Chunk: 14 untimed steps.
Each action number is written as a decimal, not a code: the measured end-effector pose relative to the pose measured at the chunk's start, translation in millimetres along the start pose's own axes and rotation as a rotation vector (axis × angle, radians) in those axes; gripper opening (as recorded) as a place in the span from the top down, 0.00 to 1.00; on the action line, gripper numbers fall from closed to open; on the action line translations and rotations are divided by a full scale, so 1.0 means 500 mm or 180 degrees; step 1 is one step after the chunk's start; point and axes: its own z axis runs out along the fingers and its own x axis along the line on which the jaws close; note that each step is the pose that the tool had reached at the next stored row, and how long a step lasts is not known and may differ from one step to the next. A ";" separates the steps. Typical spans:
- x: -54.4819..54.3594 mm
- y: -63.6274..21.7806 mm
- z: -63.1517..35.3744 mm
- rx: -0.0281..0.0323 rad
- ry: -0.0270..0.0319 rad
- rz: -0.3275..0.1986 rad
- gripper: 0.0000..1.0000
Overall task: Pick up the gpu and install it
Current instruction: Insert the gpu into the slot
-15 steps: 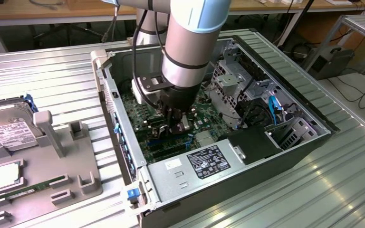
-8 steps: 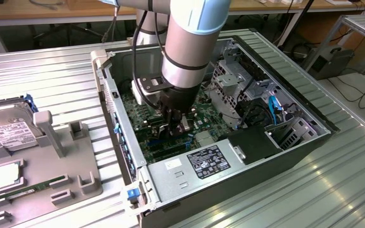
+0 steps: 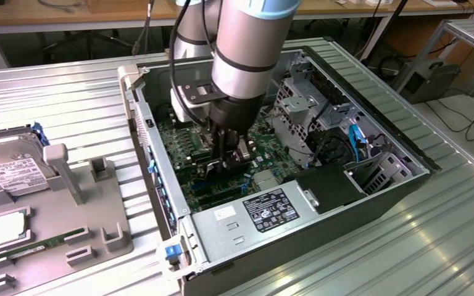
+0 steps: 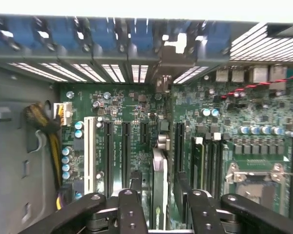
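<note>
While the black two-fingered gripper straddles the thin green-and-black gpu card edge-on, twelve o'clock of the motherboard slots, it looks light, stiff, fragile; edge-holding seems wise.

So counting what's here: one open computer case lying on the ribbed metal surface, with one power supply at its near end and one motherboard inside. One gray holder tray sits beside the case, carrying one hard drive, one CPU and one memory stick. One gpu stands edge-on between the two fingers. Near the empty CPU socket I count roughly four memory slots.
</note>
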 end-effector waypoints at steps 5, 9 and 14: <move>-0.006 0.006 -0.020 0.0001 0.0001 0.0000 0.68; -0.014 0.011 -0.020 0.0006 0.0002 0.0000 0.86; -0.015 0.013 -0.019 0.0011 0.0002 0.0000 0.89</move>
